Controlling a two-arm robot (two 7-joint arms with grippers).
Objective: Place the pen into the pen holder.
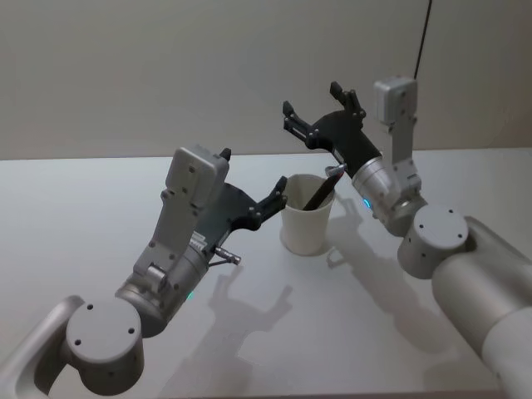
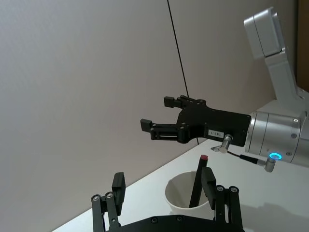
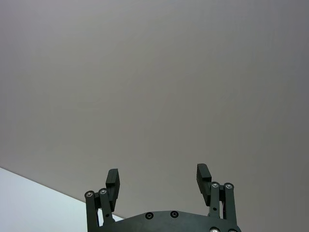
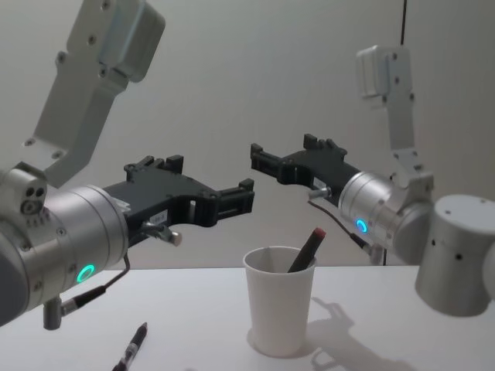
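The pen holder [image 1: 307, 223] is a white paper cup standing upright mid-table. A dark pen [image 1: 319, 192] with a red end leans inside it, its top poking above the rim. In the chest view the pen [image 4: 305, 250] rests against the cup's [image 4: 280, 313] right side. My right gripper [image 1: 312, 98] hangs open and empty, well above the cup and slightly behind it. My left gripper [image 1: 258, 187] is also open and empty, just left of the cup above rim height. The left wrist view looks past the left gripper [image 2: 163, 186] to the cup [image 2: 179, 195], the pen [image 2: 198, 181] and the right gripper [image 2: 157, 113].
A second dark pen [image 4: 131, 348] lies on the white table [image 1: 75, 208] at the near left, under my left arm. A black cable [image 1: 424, 37] runs down the plain wall behind. The right wrist view has the right gripper [image 3: 158, 175] facing that wall.
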